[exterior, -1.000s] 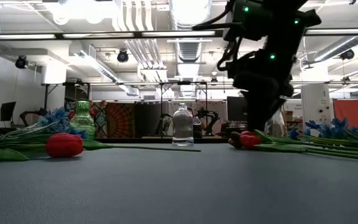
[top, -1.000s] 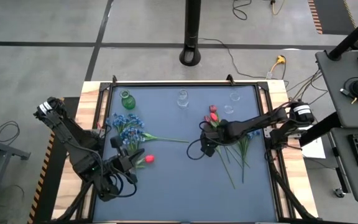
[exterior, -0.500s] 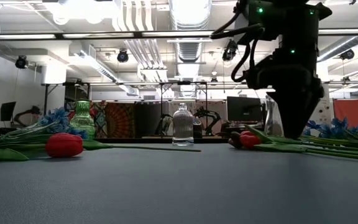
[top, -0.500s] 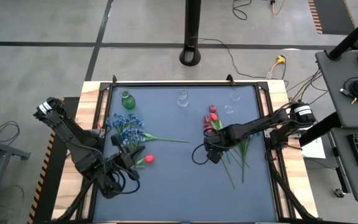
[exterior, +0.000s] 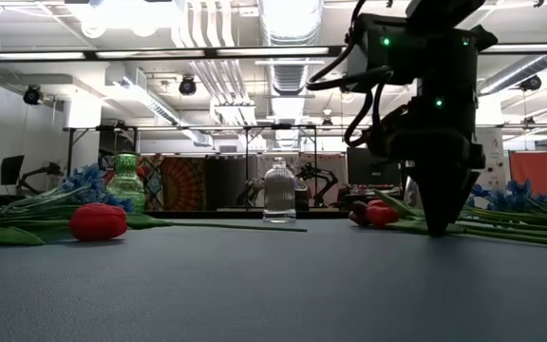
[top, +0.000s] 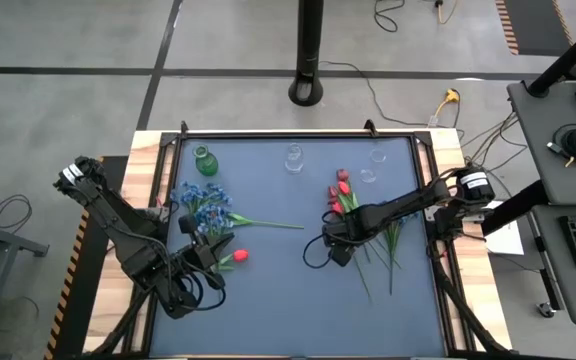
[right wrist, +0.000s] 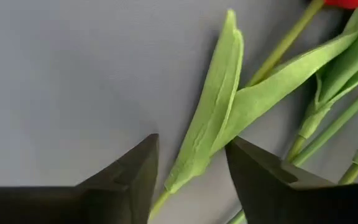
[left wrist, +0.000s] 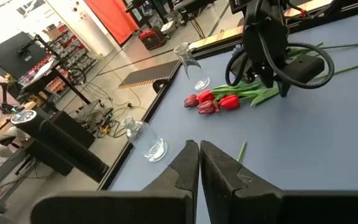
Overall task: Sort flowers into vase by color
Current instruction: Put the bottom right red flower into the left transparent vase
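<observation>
To do the pick well, the right gripper [right wrist: 188,171] needed to settle squarely over one tulip stem [right wrist: 278,46] and close on it alone, clear of neighbouring leaves. It hung nose-down at the bench [top: 288,290], jaws open astride a leaf, the red tulips [top: 341,190] lying just beyond toward the far right. The left gripper [left wrist: 199,163] waited near left, jaws closed on nothing.

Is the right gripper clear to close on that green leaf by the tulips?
Probably yes: the right gripper is open, low over the mat, its fingers either side of the green leaf, with nothing between.

Two dark jointed arms with looped black cables, white-capped elbows and, seemingly, small green lights.
</observation>
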Controlling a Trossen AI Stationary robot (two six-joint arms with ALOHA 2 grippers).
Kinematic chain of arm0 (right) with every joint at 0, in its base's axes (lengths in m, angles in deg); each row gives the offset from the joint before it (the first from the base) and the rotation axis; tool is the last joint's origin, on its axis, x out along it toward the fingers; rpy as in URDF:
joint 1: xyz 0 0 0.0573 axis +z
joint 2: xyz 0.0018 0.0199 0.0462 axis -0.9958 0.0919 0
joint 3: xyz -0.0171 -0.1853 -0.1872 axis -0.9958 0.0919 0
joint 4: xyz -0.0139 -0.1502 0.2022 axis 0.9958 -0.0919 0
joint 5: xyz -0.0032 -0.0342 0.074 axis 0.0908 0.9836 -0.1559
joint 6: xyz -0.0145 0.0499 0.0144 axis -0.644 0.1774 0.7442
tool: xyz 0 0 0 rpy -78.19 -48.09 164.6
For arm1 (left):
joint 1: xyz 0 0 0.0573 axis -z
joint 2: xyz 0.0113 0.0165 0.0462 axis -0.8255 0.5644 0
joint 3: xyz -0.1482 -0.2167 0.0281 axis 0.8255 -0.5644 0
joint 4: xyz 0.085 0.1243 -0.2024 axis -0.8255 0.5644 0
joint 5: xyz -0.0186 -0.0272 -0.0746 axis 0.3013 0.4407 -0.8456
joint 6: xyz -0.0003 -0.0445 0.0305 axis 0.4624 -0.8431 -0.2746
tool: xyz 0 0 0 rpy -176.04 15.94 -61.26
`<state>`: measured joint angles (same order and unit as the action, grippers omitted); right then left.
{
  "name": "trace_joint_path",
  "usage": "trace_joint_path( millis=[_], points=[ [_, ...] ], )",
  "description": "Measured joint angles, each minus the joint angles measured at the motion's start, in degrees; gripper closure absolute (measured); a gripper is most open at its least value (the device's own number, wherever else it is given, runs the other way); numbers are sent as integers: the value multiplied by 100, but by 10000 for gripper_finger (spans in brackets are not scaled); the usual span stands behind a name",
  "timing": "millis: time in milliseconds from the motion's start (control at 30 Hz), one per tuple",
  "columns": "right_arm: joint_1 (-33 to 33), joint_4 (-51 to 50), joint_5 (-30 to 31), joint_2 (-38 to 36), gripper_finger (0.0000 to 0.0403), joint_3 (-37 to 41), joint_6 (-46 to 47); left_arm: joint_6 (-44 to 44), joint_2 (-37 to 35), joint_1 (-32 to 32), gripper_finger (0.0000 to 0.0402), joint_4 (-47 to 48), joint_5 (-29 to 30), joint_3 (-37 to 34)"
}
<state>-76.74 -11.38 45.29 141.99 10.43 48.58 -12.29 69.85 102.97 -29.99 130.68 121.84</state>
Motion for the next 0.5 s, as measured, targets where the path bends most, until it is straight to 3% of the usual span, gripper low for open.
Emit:
trace_joint_path(
  millis=[333,500],
  points=[
    [-3,73,29,-71,373,14,34,-103,0,0,402,0,136,-72],
    [-3,81,25,-75,386,11,66,-130,0,-2,402,-2,298,-97]
  ],
)
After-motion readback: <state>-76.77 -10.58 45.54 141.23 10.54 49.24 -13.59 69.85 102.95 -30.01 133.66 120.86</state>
